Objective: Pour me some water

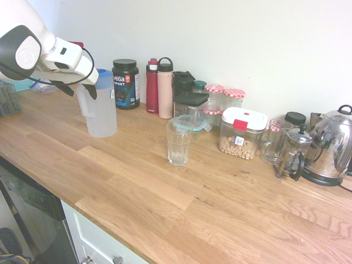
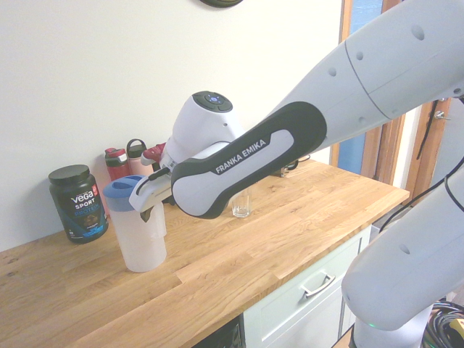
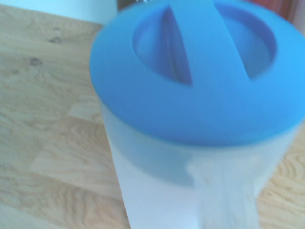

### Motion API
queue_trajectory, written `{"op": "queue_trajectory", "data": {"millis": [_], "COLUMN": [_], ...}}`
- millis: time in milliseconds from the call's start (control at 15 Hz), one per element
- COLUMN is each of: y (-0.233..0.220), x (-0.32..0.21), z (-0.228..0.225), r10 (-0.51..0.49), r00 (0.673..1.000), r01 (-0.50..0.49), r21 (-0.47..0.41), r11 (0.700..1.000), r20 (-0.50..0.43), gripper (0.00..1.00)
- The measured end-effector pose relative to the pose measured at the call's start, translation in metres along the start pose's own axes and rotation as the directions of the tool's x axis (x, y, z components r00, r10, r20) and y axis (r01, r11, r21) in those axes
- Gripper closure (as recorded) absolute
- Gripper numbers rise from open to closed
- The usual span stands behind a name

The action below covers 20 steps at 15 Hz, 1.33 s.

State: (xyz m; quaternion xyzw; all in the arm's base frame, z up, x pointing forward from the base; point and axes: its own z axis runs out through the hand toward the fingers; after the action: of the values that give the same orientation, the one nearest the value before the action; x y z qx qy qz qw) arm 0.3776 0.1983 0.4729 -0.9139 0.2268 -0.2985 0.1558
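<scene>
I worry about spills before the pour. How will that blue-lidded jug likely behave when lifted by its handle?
The jug is tall and fairly narrow, so a sideways nudge could tip it. Its frosted plastic wall looks stiff, unlikely to buckle. If it is full, which the cloudy wall hides, it would hang heavy from the side handle and swing. The claw is open at the handle, gripping nothing.

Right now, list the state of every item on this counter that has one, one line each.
Water pitcher: upright, blue lid on, not yet gripped.
Claw: open, at the pitcher's handle side.
Drinking glass: upright, looks empty.
Red bottle: upright, capped.
Pink bottle: upright, capped.
Black tub: upright, lid on.
White-lidded container: closed, partly filled.
Kettle: upright, lid shut.
French press: upright, lid on.
</scene>
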Motion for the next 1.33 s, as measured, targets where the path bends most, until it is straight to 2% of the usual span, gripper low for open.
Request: {"op": "queue_trajectory", "data": {"millis": [1333], "y": [-0.012], "x": [0.004], "z": [0.024], "r10": [0.010], "r00": [1.000], "r01": [-0.010], "r21": [-0.021], "r11": [1.000], "r20": [-0.002], "gripper": [1.00]}}
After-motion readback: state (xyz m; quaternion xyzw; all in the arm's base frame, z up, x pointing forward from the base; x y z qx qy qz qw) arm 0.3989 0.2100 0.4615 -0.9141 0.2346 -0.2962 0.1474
